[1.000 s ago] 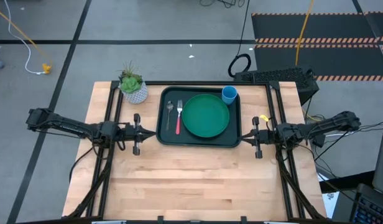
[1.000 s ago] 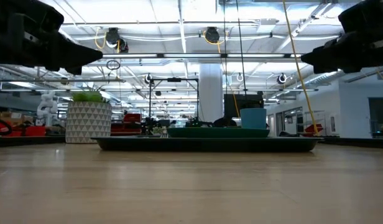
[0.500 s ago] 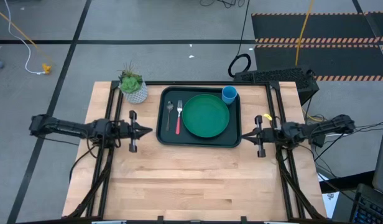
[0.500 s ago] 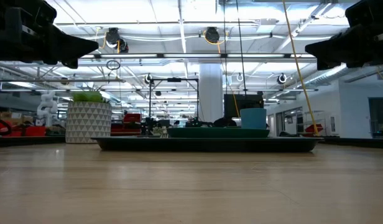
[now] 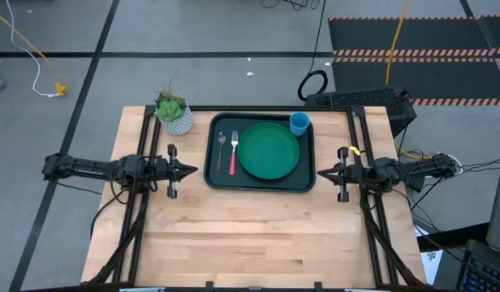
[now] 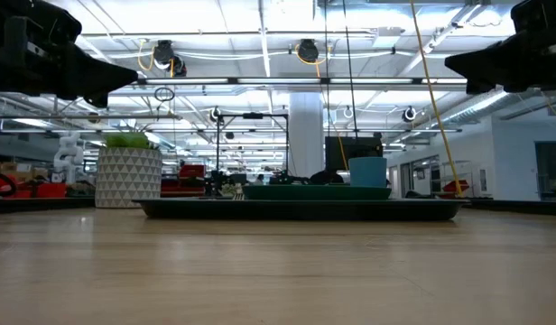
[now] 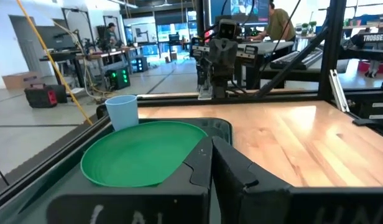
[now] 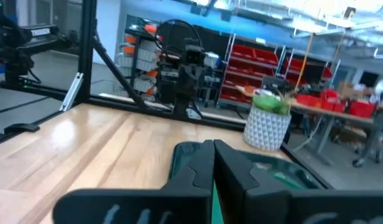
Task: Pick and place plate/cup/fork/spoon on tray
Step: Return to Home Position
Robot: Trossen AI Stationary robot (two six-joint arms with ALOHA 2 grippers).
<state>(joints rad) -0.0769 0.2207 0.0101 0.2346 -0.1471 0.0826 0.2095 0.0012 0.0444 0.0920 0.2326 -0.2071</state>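
Observation:
The dark tray (image 5: 215, 180) lies at the table's far middle. On it rest the green plate (image 5: 268, 151), the light-blue cup (image 5: 299, 123) at its far right corner, and the silver spoon (image 5: 221, 147) and red-handled fork (image 5: 233, 156) left of the plate. My left gripper (image 5: 193, 170) hangs shut and empty left of the tray. My right gripper (image 5: 321, 172) hangs shut and empty right of the tray. The plate (image 7: 142, 152) and cup (image 7: 122, 111) show in the left wrist view.
A white patterned pot with a green plant (image 5: 174, 113) stands at the far left, beside the tray. Black frame rails (image 5: 149, 146) run along both table sides. Bare wood (image 5: 258, 235) fills the near half.
My left gripper has drawn back toward the table's left edge, away from the tray. My right gripper has drawn back a little toward the right edge. Both stay shut. The things on the tray have not moved.

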